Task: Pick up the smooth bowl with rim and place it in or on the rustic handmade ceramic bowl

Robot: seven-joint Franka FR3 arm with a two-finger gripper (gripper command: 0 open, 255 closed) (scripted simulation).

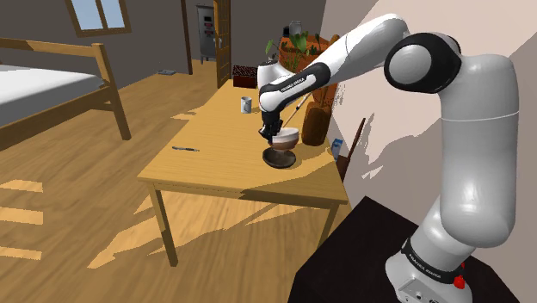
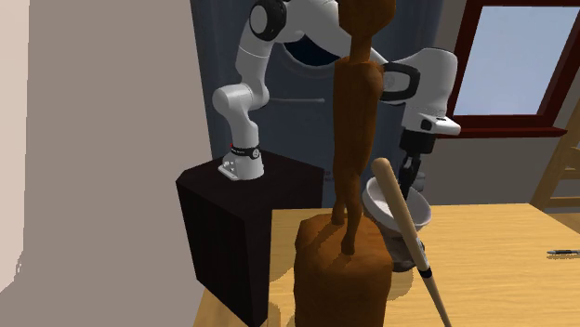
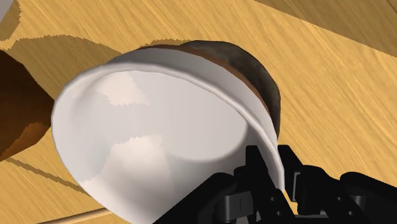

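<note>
The tool (image 3: 272, 167) is clamping the rim of the white bowl (image 3: 153, 146), with one finger (image 3: 254, 167) sitting inside the rim and the other pressing against the outside wall. The white bowl is hanging tilted in this grip, its opening facing partly sideways. It is hovering directly over the dark brown bowl (image 3: 245, 67), whose rough rim is showing from behind the white one. Whether the two bowls are touching is not something I can tell.

In the shoulder view the brown bowl is sitting on the wooden worktop (image 1: 215, 168), near the edge that is closest to the wall. A small mug (image 1: 246, 105) is standing further back on the worktop, and a pen (image 1: 185, 149) is lying well apart toward that view's left.

In the second exterior view a tall brown wooden figure (image 2: 353, 121) is standing in front, partly covering the arm, and a wooden bat (image 2: 415, 246) is leaning across beside it, crossing in front of the white bowl.
</note>
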